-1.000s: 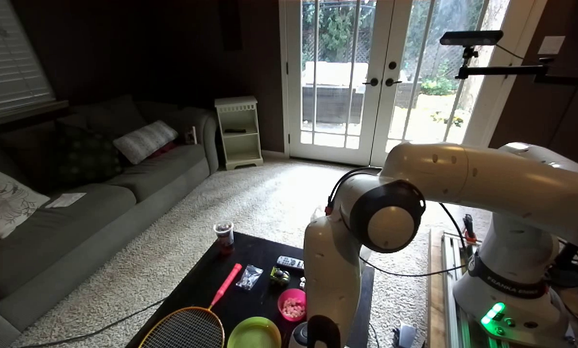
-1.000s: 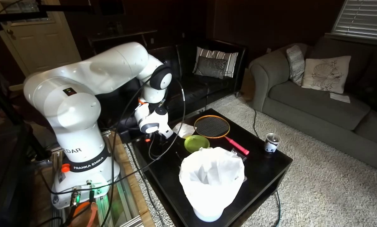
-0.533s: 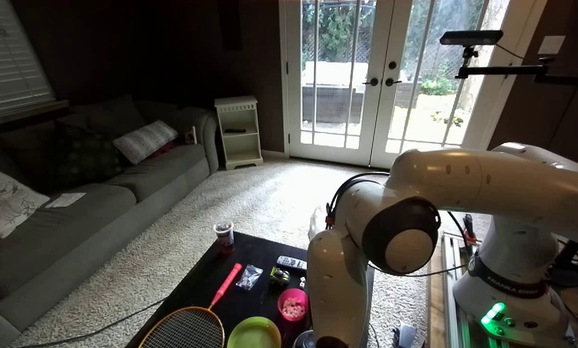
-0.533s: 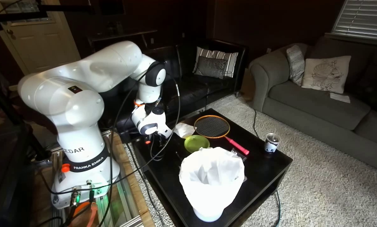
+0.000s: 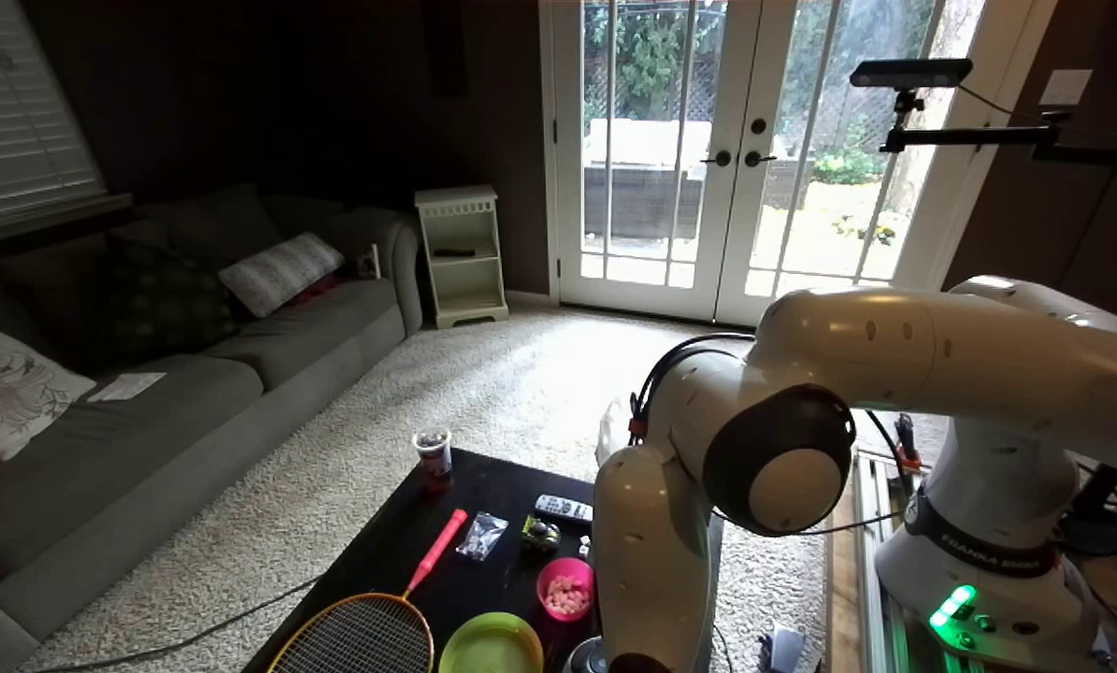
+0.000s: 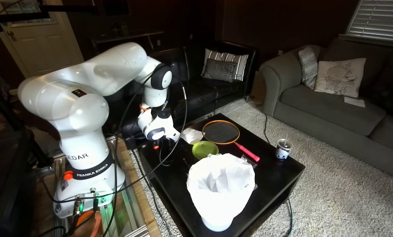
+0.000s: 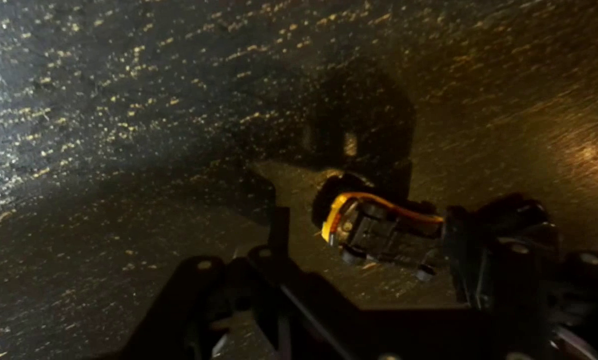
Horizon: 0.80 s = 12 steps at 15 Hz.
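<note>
A yellow toy car [image 7: 386, 232] lies tipped on the table [image 7: 128, 120], underside showing, between the gripper's [image 7: 367, 212] fingers [image 7: 279, 227].

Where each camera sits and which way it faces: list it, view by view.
An exterior view: high behind the racket, facing glass doors; arm and base show.
An exterior view: high behind the white bin, facing a black sofa; arm and base show.
Wrist view: on the wrist, looking down at a toy car; open claw shows.
Both exterior views share arm, racket, green plate and cup.
</note>
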Motion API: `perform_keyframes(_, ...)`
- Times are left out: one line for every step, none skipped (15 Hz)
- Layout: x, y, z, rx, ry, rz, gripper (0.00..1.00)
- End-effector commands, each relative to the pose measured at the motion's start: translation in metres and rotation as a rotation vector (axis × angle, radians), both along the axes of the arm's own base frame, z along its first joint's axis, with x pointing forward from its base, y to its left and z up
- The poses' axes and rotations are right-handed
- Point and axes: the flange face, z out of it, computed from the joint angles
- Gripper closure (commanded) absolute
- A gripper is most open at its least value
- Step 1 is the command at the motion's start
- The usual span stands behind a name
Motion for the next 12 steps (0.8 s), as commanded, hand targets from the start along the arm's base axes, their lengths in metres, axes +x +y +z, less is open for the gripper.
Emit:
perform_keyframes(0.005,0.003,-0.001,-0.01,-0.027,0.013,0.24)
perform_keyframes(0.006,0.003,-0.002,-0.014,-0.028,0.018,0.37)
perform_keyframes(0.006,0.002,-0.003,-0.021,-0.029,0.023,0.38)
perform_keyframes(0.006,0.001,-0.003,-0.029,-0.033,0.029,0.44)
perform_keyframes(0.006,0.001,-0.004,-0.037,-0.037,0.036,0.51)
perform_keyframes(0.005,0.0,-0.005,-0.044,-0.042,0.044,0.59)
perform_keyframes(0.004,0.001,-0.007,-0.052,-0.046,0.055,0.66)
perform_keyframes(0.004,0.003,-0.008,-0.057,-0.051,0.065,0.73)
perform_keyframes(0.004,0.005,-0.01,-0.06,-0.054,0.075,0.79)
perform_keyframes(0.003,0.006,-0.012,-0.065,-0.057,0.083,0.86)
perform_keyframes(0.002,0.006,-0.014,-0.072,-0.054,0.092,0.92)
perform_keyframes(0.002,0.006,-0.015,-0.076,-0.052,0.098,0.99)
